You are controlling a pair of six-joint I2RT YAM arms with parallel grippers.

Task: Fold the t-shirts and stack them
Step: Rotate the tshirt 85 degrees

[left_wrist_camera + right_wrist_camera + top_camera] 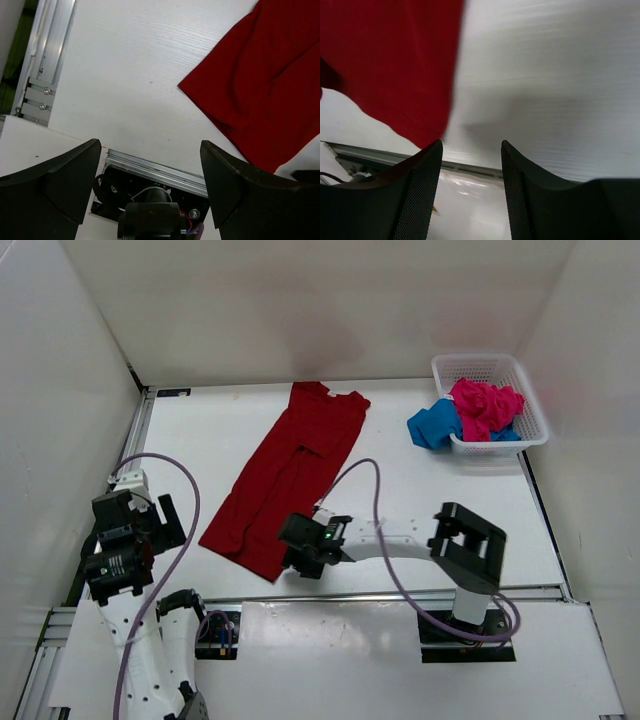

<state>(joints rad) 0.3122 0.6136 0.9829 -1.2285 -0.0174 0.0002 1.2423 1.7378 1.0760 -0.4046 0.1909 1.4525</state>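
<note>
Right wrist view: the right gripper (471, 145) is hovering, jaws parted and empty, beside the dark red t-shirt (395, 60)'s near corner; the left gripper (150, 145) is gaping empty nearby.

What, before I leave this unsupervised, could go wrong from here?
The right gripper, jaws apart, is beside the near corner of the dark red shirt; closing could miss or catch one layer only. Its hem lies near the front rail and could snag. The blue shirt drapes over the basket rim; pulling might tip it.
</note>
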